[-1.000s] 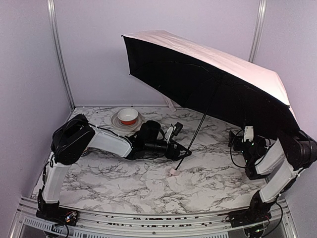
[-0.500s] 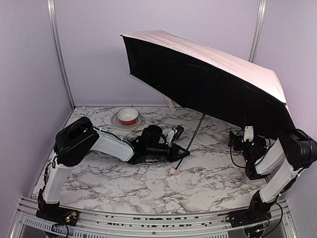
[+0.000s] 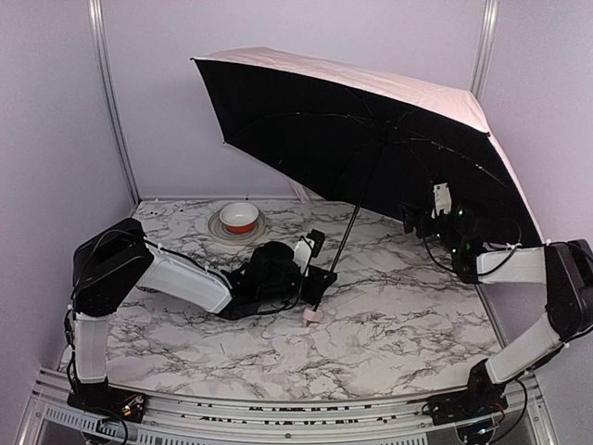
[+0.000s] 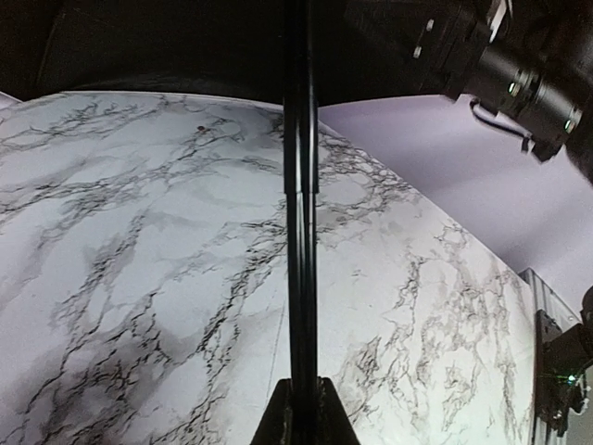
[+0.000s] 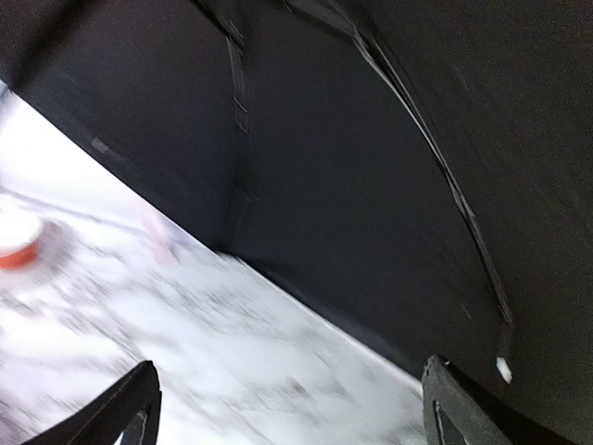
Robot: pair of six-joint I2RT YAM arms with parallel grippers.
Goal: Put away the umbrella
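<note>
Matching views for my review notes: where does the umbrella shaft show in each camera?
Top external: umbrella shaft slants down the centre to the left gripper.
Left wrist: vertical black line, mid-frame.
Right wrist: not in it; black lining shows.
Shared landmark: marble table.

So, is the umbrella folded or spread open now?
Spread open. The umbrella has its canopy stretched wide above the table, black lining showing and ribs held out.

This was a robot test cell in a lab, not a home: a marble-patterned table (image 3: 398, 343) boxed in by plain lilac wall panels (image 3: 56, 139) on aluminium posts (image 3: 111, 102). Robot arms were bolted at 7 o'clock (image 3: 90, 343) and 5 o'clock (image 3: 533, 338) on a metal rail (image 3: 278, 408).
</note>
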